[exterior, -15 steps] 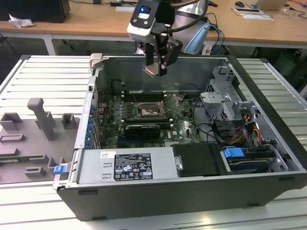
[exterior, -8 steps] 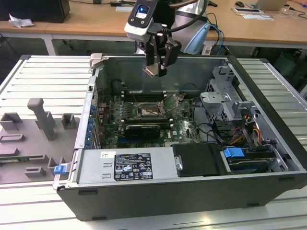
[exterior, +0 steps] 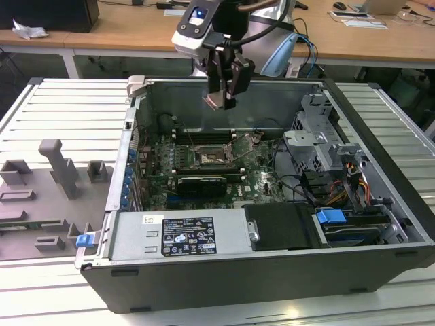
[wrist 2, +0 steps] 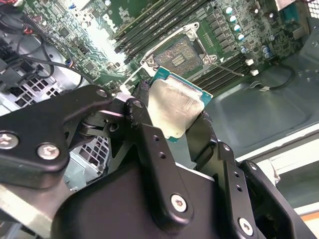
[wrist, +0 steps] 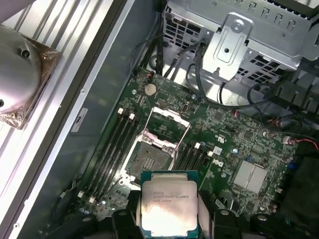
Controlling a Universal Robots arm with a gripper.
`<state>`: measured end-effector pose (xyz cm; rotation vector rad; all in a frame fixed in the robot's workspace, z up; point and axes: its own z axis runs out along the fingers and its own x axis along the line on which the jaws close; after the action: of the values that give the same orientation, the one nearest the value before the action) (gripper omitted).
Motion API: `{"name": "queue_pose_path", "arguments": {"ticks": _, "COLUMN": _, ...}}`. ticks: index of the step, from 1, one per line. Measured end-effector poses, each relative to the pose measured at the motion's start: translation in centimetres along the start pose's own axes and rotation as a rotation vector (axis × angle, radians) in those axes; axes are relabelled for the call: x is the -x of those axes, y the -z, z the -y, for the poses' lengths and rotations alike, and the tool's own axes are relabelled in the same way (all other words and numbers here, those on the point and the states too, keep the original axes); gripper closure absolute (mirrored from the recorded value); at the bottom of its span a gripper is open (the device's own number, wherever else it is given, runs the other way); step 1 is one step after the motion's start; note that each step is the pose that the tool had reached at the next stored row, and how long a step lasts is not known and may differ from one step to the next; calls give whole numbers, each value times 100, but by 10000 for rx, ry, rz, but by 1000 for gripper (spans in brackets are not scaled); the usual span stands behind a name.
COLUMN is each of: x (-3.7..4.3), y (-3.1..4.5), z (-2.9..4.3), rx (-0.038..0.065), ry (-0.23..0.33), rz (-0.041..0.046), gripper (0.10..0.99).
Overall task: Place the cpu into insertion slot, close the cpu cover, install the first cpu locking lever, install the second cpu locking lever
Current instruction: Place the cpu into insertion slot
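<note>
My gripper hangs above the open computer case, shut on the cpu. The chip is a pale silvery square with a green edge, pinched by two opposite sides between black fingers. In the first wrist view the cpu is in the air, short of the insertion slot and not over it. The slot is a dark-rimmed square with nothing in it. The cpu cover, a silvery frame, stands swung open at the slot's far side. In the exterior view the insertion slot lies well below the gripper.
Long black memory slots flank the slot on both sides. A grey power supply box fills the case's near side. A metal drive cage with cables is on the exterior view's right. Grey fixture blocks stand on the slatted table outside the case.
</note>
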<state>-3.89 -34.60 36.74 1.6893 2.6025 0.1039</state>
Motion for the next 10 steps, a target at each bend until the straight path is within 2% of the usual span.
{"name": "queue_pose_path", "arguments": {"ticks": 10, "x": 0, "y": -5, "z": 0, "rx": -5, "ry": -980, "rz": 98, "gripper": 545}}
